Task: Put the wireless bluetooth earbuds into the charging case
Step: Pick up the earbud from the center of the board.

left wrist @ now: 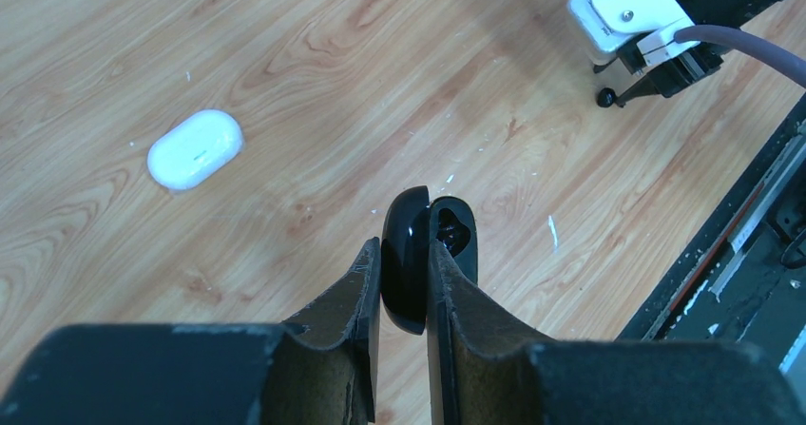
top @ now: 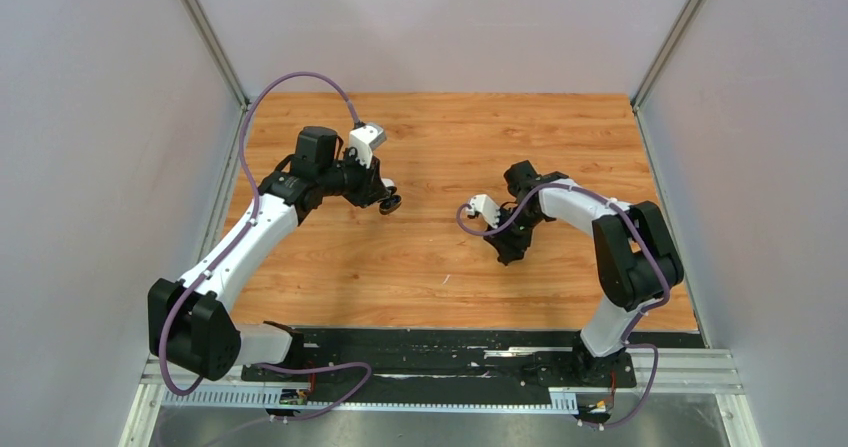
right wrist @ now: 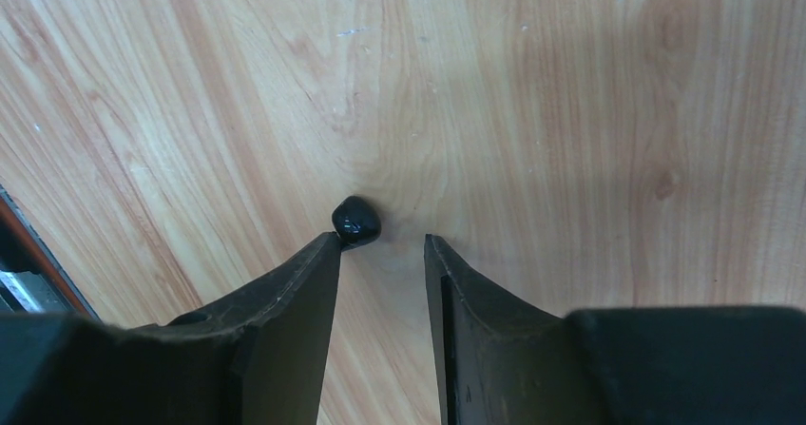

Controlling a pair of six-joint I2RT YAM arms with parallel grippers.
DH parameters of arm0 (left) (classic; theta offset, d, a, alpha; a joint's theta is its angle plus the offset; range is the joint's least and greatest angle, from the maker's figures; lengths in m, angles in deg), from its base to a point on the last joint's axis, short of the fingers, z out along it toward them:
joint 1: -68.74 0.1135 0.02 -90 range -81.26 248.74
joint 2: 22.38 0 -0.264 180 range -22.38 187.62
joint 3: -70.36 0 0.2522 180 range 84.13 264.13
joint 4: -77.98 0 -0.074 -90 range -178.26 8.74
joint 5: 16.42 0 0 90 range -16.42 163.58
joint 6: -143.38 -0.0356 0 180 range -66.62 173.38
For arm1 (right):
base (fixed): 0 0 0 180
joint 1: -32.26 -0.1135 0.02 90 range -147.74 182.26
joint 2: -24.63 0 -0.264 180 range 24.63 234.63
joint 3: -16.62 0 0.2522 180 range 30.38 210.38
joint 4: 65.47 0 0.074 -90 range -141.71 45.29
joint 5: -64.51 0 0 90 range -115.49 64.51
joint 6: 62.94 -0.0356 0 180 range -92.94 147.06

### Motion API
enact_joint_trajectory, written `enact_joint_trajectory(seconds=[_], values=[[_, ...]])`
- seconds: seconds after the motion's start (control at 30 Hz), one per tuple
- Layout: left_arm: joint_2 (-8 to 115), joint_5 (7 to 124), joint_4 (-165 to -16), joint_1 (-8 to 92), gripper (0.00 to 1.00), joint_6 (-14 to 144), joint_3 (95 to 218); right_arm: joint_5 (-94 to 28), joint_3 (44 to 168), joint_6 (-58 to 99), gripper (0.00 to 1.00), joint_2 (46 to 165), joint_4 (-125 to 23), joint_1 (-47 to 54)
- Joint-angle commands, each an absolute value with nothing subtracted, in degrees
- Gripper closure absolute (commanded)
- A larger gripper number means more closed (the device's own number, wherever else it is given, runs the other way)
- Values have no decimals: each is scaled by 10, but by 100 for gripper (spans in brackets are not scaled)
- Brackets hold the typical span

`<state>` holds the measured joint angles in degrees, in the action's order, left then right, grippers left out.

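My left gripper (top: 390, 204) is shut on a glossy black charging case (left wrist: 418, 254) and holds it above the wood table. The case is open. Its lid is pinched between the fingers and its cavity faces right in the left wrist view. My right gripper (right wrist: 382, 241) is open and low over the table, right of centre in the top view (top: 505, 252). A tiny black earbud (right wrist: 357, 222) lies on the wood just beyond the left fingertip (right wrist: 328, 246) and touches it. It is not between the jaws. No white earbuds show.
A closed white oval case (left wrist: 195, 148) lies on the wood just beyond the left gripper's fingertips. The right arm's white wrist camera (left wrist: 627, 11) and purple cable show in the left wrist view. A black base strip (top: 460, 352) runs along the near edge, and grey walls enclose the table.
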<state>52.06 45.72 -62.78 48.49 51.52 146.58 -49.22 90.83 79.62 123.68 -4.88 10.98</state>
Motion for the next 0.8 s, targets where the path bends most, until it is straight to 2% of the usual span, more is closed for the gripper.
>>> enact_joint_trajectory(seconds=[0.0,0.47,0.77], values=[[516,448,-650,488,100,509,1472,-512,914,798,59,1236,-56,102],[516,450,-652,489,100,508,1469,-541,957,815,54,1266,-29,101],[515,450,-655,492,100,509,1464,-538,978,801,57,1279,-15,101]])
